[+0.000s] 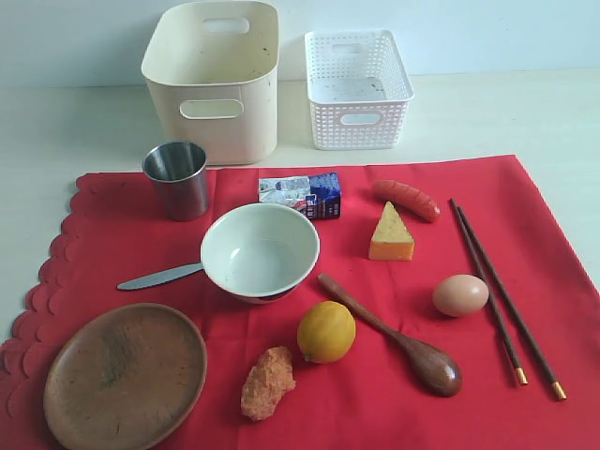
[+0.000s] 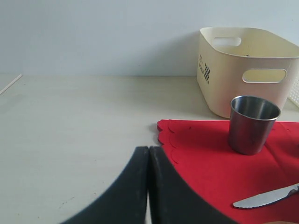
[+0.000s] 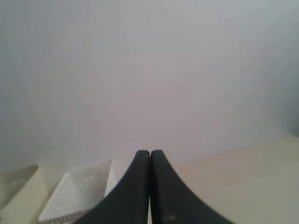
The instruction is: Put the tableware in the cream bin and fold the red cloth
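While left tool (image 2: 148, 154), right tool (image 3: 150, 156) stood pressed together, binning looked unstarted; steel cup (image 2: 252, 123) beyond left tool likely needed spread jaws.

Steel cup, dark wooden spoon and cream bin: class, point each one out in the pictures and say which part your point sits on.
steel cup (image 1: 181, 195), exterior view, on its outer side wall.
dark wooden spoon (image 1: 384, 326), exterior view, midway along its handle.
cream bin (image 1: 214, 137), exterior view, on the front wall below the handle cut-out.
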Tool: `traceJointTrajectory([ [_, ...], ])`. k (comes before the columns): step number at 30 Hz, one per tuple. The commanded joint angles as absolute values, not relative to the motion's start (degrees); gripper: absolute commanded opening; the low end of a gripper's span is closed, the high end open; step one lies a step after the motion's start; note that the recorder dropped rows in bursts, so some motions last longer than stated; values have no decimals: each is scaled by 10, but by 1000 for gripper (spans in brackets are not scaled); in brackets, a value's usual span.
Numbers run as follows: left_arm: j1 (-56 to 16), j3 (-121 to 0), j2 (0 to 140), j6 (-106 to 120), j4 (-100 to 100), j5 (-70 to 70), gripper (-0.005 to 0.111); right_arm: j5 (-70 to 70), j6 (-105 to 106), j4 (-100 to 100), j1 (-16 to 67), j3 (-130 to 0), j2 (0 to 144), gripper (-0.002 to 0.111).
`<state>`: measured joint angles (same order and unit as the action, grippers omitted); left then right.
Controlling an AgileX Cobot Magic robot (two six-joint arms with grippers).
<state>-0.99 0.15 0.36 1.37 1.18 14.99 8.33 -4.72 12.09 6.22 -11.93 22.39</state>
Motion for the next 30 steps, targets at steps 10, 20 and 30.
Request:
traceJointTrajectory([
  [10, -13, 0, 0, 13, 11, 147, 3, -59, -45, 116, 89, -251, 557, 0],
  [20, -13, 0, 0, 13, 11, 147, 3, -49, 6, 116, 182, -285, 669, 2],
  [30, -13, 0, 0, 13, 11, 147, 3, -54, 50, 109, 239, -345, 794, 18],
])
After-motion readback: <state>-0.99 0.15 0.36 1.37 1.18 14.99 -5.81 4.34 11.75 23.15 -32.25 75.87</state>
